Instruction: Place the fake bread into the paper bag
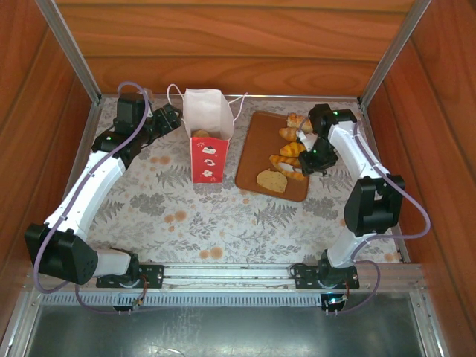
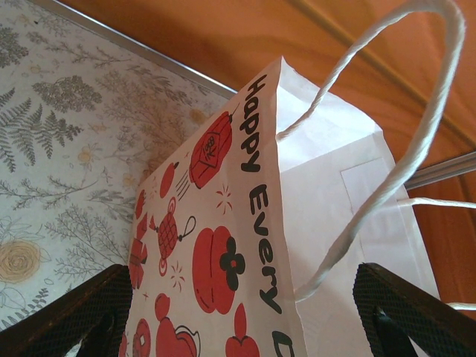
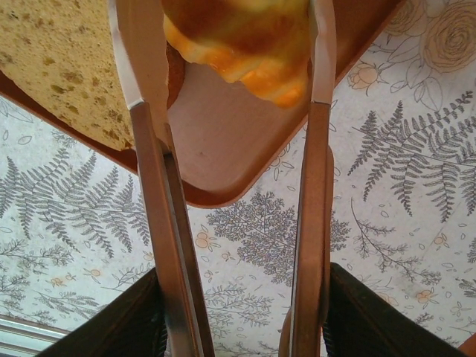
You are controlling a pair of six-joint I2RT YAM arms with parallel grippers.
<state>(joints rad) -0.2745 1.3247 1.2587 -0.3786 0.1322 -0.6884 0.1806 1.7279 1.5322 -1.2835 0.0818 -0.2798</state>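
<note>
The right gripper [image 3: 242, 323] is clamped on a pair of tongs [image 3: 152, 223]. Their two blades run forward from its fingers and close on a golden croissant [image 3: 238, 33] at their tips. The croissant sits squarely between the blades with its length across the gap, over the brown board [image 3: 223, 149] and just beside the flat tan slice [image 3: 59, 67]; whether it has left the board I cannot tell. From there the paper bag [image 1: 210, 141] stands to the left, just off the board's left edge, mouth upward, with one brown piece apparently inside — so the carry should go leftward and over the rim. The left gripper [image 2: 242, 282] is the nearer one to the bag, its jaws spread wide with the bag's upper corner between them, contact unclear — placed, I judge, to steady it. The rest of the fake bread [image 1: 291, 134] lies in a row along the board's right side.
</note>
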